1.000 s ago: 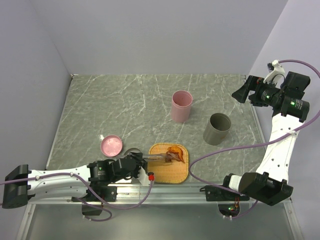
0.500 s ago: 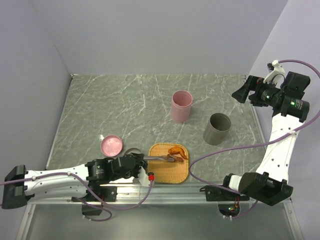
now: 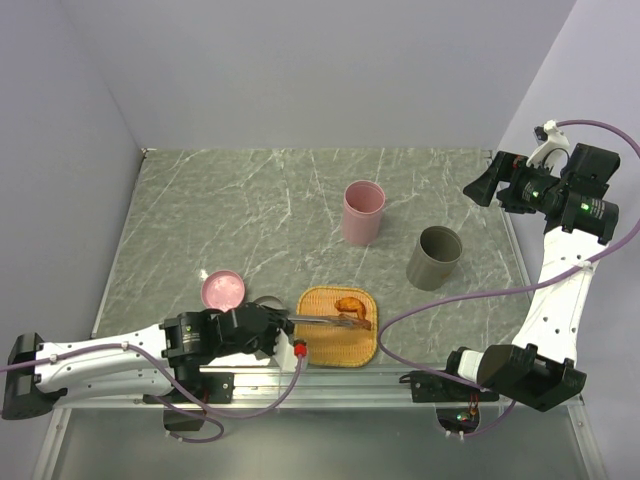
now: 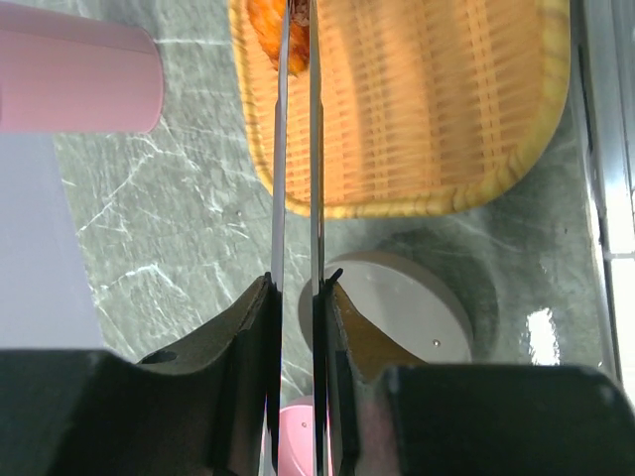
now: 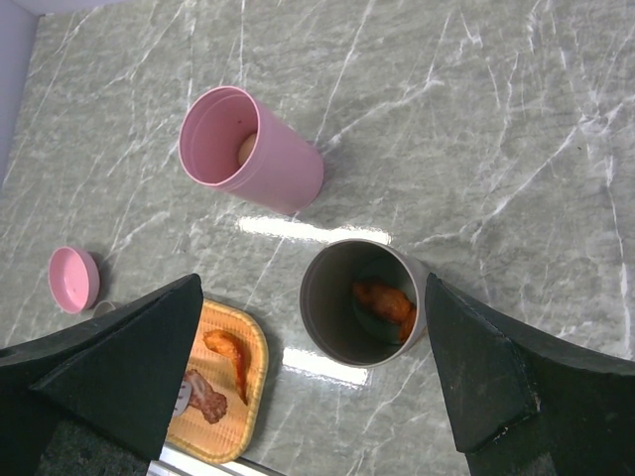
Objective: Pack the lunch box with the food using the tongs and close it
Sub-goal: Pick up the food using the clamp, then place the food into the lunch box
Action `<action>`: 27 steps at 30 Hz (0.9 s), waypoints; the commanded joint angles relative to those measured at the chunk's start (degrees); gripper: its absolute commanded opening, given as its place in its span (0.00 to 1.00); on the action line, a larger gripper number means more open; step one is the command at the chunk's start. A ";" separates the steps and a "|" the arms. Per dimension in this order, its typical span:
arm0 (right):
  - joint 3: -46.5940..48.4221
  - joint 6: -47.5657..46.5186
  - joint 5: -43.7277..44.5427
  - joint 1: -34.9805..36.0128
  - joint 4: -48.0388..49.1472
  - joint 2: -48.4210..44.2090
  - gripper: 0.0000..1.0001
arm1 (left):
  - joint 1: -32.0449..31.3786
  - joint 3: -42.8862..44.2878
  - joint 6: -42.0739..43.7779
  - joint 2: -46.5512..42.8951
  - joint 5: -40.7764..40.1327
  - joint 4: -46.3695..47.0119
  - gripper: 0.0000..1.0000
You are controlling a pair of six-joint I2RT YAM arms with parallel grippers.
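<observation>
My left gripper (image 3: 272, 325) (image 4: 296, 297) is shut on the tongs (image 3: 318, 320) (image 4: 296, 149). Their two arms run nearly parallel out over the woven tray. The tips sit at a brown piece of food (image 5: 208, 397) beside an orange piece (image 3: 350, 303) (image 5: 228, 357) (image 4: 270, 30). The tall pink cup (image 3: 362, 212) (image 5: 253, 149) holds a pale ball (image 5: 245, 149). Orange-brown food (image 5: 385, 302) lies in the tall grey cup (image 3: 435, 258) (image 5: 362, 302). A pink dish (image 3: 222, 291) (image 5: 72, 278) and a grey dish (image 4: 407, 307) lie by my left gripper. Raised at the far right, my right gripper (image 3: 485, 187) (image 5: 314, 280) is open with nothing in it.
The woven orange-yellow tray (image 3: 325, 345) (image 4: 437, 109) (image 5: 243, 327) lies at the near edge between the arm bases. Purple-grey walls close the table at the back and on both sides. A purple cable (image 3: 400, 320) loops down from the right arm beside the tray.
The tongs' arms have been squeezed closer together at the food on the tray, and the left arm has shifted slightly. The right arm has not moved.
</observation>
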 commanded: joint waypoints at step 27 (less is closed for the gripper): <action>9.73 3.94 -2.08 0.12 0.79 0.25 1.00 | 12.52 48.20 -30.17 37.38 15.08 4.71 0.01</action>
